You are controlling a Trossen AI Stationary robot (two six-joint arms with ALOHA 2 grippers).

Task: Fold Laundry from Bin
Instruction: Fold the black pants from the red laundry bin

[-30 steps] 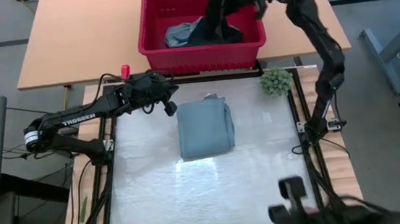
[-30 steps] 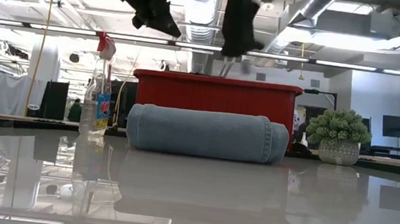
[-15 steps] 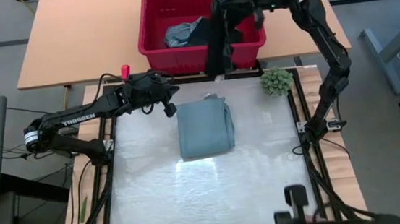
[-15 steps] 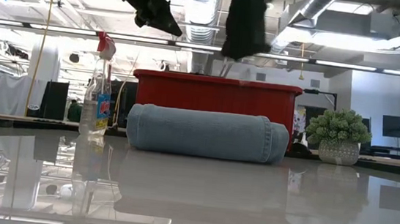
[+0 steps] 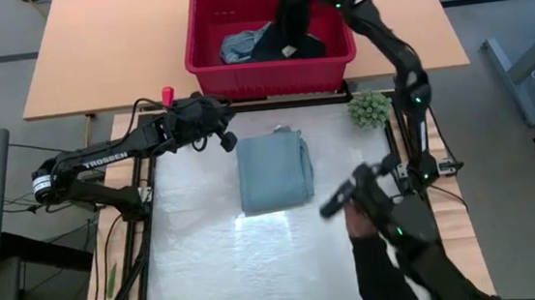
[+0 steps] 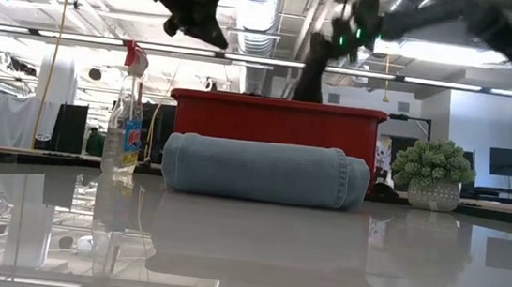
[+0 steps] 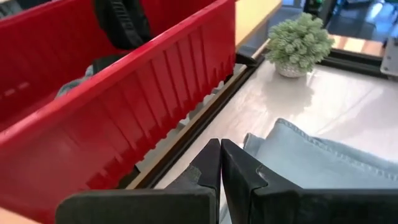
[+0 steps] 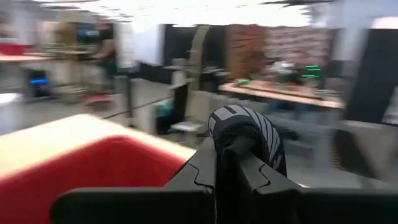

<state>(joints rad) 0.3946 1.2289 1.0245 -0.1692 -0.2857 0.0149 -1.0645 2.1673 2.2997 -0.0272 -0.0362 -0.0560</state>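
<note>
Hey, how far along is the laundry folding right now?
One denim-blue garment lies folded on the table in front of the red bin. In hand: the right gripper, above the bin, is shut on a black garment hanging into it. The left gripper waits shut beside the folded piece. Left to do: that black garment and the grey-blue cloth and another dark cloth in the bin.

The bin point(image 5: 270, 67) is showing glossy ribbed red plastic; the folded garment point(image 5: 274, 172) is looking like soft denim; the tabletop point(image 5: 209, 262) is gleaming smoothly.
</note>
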